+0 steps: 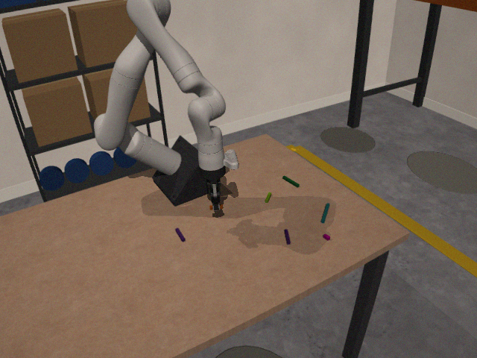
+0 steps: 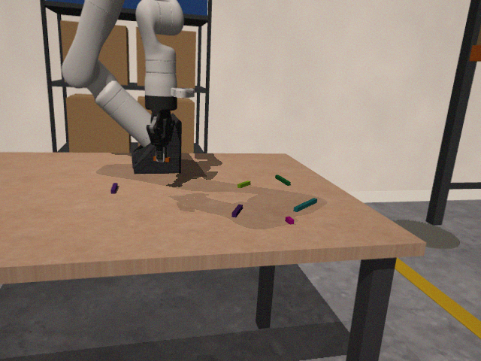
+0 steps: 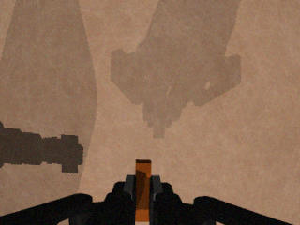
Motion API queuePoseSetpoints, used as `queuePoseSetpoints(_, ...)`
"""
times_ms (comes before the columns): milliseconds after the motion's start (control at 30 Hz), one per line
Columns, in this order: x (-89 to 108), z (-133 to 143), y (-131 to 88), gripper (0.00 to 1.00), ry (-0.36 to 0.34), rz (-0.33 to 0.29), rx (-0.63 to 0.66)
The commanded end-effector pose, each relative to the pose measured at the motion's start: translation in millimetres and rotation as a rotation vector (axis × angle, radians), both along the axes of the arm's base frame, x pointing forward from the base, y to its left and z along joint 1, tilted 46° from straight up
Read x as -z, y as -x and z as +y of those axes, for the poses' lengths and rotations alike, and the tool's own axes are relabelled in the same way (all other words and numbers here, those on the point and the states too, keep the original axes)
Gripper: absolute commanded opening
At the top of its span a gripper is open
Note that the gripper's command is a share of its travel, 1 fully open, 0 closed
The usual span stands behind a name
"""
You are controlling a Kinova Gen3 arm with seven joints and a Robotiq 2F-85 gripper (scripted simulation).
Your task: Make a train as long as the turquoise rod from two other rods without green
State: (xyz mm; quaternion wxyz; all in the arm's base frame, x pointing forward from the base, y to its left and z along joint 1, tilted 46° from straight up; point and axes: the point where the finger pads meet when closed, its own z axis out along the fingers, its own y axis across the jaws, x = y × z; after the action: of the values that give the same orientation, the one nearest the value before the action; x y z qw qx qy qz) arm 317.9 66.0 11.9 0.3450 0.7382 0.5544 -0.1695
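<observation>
No writing or labels that I can read anywhere, not on the cardboard boxes (image 1: 40, 44) and not on the arm. Sweeping from the left in the top view: a dark shelf rack (image 1: 11, 83) against the wall holds those boxes, with blue cylinders (image 1: 77, 169) lined along its bottom. On the table (image 1: 96, 300), the first purple rod (image 1: 179, 234) lies alone, well apart from everything. Next comes my gripper (image 1: 217, 206), pointing down just in front of the arm's black base (image 1: 175, 192), fingers drawn in narrow and clamped on the orange rod (image 1: 211, 206). The wrist view shows that orange rod (image 3: 142, 190) pinched lengthwise between the pads, above the wood. Moving right: the lime rod (image 1: 267, 197), then the second purple rod (image 1: 287, 236) inside the arm's shadow, the green rod (image 1: 291, 181) farther back, the turquoise rod (image 1: 325, 212) and the small magenta rod (image 1: 326, 236) just beside its near end. All lie flat and separate, none touching. Beyond the table edge runs a yellow floor stripe (image 1: 384, 209). Nothing stands between my gripper and the second purple rod.
</observation>
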Motion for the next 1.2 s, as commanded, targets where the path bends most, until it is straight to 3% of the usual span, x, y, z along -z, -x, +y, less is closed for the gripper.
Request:
queuePoseSetpoints(0,7.1,-12,0,0.05,0.008,0.003,0.011)
queuePoseSetpoints(267,31.7,-37,-5,0.05,0.008,0.003,0.011)
queuePoseSetpoints(567,45.5,-51,-7,0.05,0.008,0.003,0.011)
queuePoseSetpoints(1167,47.8,-53,-8,0.05,0.008,0.003,0.011)
